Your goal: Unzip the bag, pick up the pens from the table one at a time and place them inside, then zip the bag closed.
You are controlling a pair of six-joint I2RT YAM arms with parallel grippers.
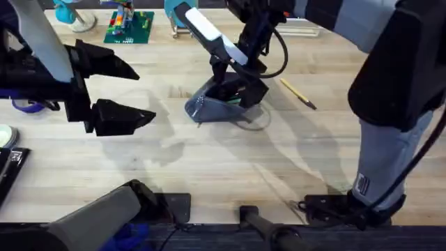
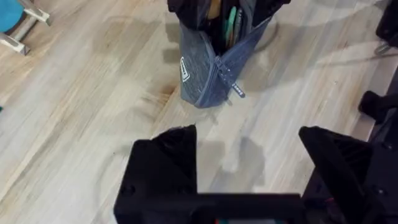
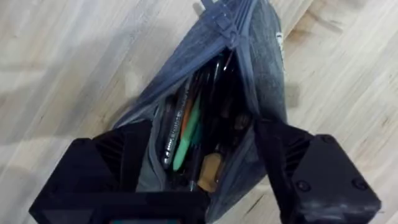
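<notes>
The blue-grey bag (image 1: 212, 106) stands mid-table with its zipper open and the small pull (image 2: 237, 89) hanging at one end. Inside it I see a green pen (image 3: 188, 138) among other dark and orange items. My right gripper (image 1: 237, 89) hangs directly over the mouth, open, with one black finger (image 3: 121, 163) on each side of the opening and nothing clearly held. A yellow pen with a dark tip (image 1: 298, 93) lies on the table (image 1: 209, 167) to the right of the bag. My left gripper (image 1: 139, 94) is open and empty, well left of the bag (image 2: 208, 74).
A green plate with colourful bricks (image 1: 129, 26) and a teal object (image 1: 70, 14) sit at the back left. A purple item (image 1: 28, 106) and a dark device (image 1: 8, 166) lie at the left edge. The right arm's big grey link (image 1: 390, 139) rises at the right.
</notes>
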